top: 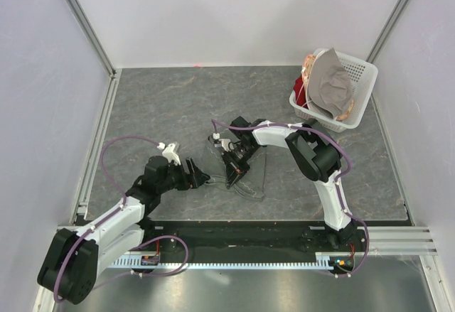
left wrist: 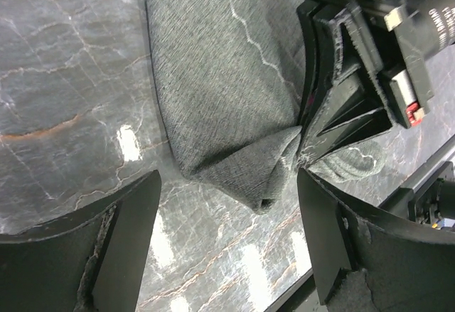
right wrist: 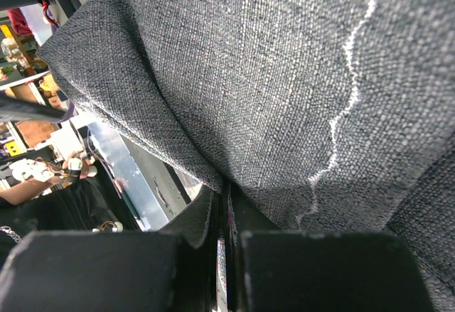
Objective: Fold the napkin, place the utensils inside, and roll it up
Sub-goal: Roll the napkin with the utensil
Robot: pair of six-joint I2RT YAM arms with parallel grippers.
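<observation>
The napkin [left wrist: 213, 77] lies on the table [left wrist: 64, 77] near its middle, directly ahead of the left gripper [left wrist: 227, 248]. That gripper's 2 black jaws stand wide apart with nothing between them but bare tabletop, and a bunched corner of the cloth sits just beyond their tips. The right gripper [left wrist: 307, 131] is pinched tight on that same corner, its jaws pressed together on a raised fold. In the right wrist view the fabric fills the middle and right above them. The napkin is a coarse, dark grey woven cloth, soft and creased into rounded folds, with a thin pale line of stitching wandering across it. The table is a glossy grey stone-look surface with pale veins and bright reflections. The left jaws have rough, frayed-looking inner edges.
</observation>
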